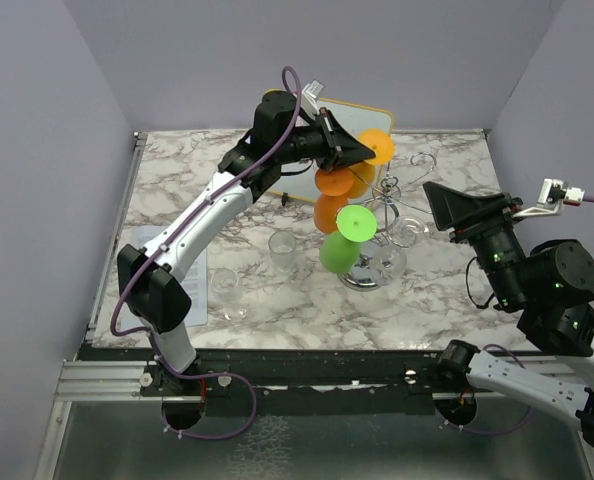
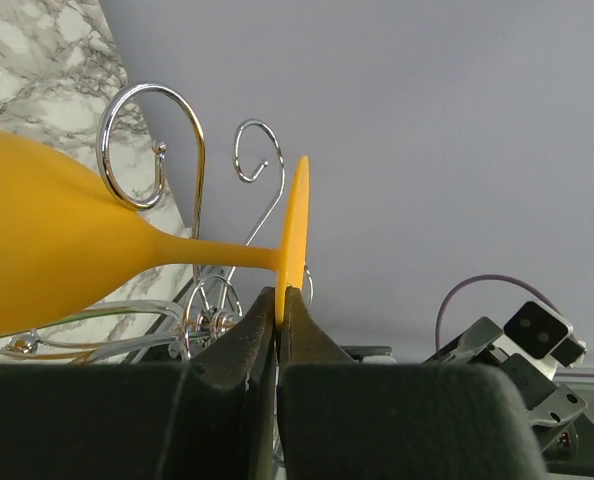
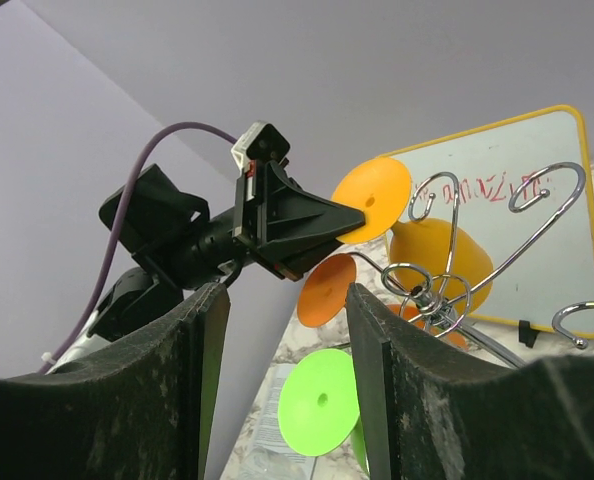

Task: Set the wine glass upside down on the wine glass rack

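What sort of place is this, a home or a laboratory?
Probably a robot test cell: plain grey walls enclose a marble-patterned table, two arms are bolted at its edge, a whiteboard stands behind.

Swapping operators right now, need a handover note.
Left hand: shut on the foot of the yellow wine glass, held tilted at the arms of the wine glass rack.
Right hand: open, empty, right of the rack.
Done: orange glass and green glass hang upside down.
To do: seat the yellow glass, release.
Two clear glasses sit on the table.
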